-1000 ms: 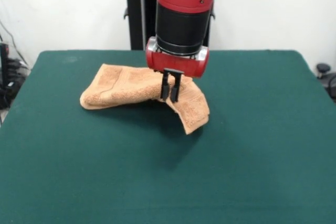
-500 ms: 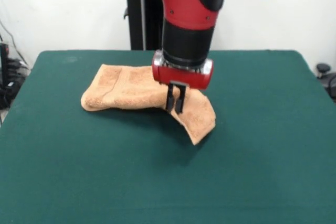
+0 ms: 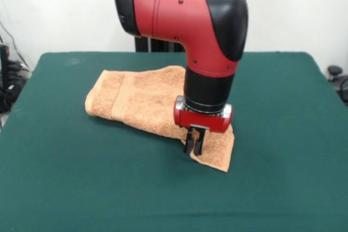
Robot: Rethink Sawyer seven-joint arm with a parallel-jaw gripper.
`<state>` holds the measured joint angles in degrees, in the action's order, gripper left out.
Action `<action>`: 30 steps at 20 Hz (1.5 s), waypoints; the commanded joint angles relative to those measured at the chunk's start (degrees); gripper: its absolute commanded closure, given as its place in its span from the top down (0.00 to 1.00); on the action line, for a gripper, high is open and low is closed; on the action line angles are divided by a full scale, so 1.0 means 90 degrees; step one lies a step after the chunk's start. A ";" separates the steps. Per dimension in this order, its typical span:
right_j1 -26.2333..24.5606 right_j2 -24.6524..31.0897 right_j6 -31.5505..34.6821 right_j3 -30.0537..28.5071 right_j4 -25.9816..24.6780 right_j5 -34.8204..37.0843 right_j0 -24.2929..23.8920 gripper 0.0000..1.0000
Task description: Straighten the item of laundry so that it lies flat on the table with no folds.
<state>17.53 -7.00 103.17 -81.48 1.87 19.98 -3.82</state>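
Note:
The item of laundry (image 3: 144,101), an orange-tan terry towel with a woven band near its left end, lies on the green table (image 3: 81,177) stretched from back left to front right. Its left end is still doubled over with a rounded fold. My gripper (image 3: 194,144) hangs low over the towel's front-right corner, and its black fingers (image 3: 199,140) are pinched shut on the cloth there. The red and black arm hides part of the towel's right side. The corner past the fingers rests on the table.
Dark cables and gear (image 3: 6,82) sit beyond the table's left edge. A black caster-like object (image 3: 334,72) shows past the right edge. Green tabletop surrounds the towel on all sides, widest toward the front.
My gripper has travelled toward the front right and lower, dragging the held towel corner with it. The towel has spread out longer and flatter across the table.

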 commanded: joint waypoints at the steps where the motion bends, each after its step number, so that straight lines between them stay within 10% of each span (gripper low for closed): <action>1: -0.1663 0.0577 0.1932 0.0473 0.0759 -0.1028 0.0397 0.00; 17: -0.1801 0.0421 0.2057 0.0421 0.1910 -0.1130 0.0842 0.00; 30: -0.1523 0.0154 0.0632 0.0238 0.1050 -0.0748 0.0380 0.00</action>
<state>14.21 -14.52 103.17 -79.78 13.86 21.35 1.72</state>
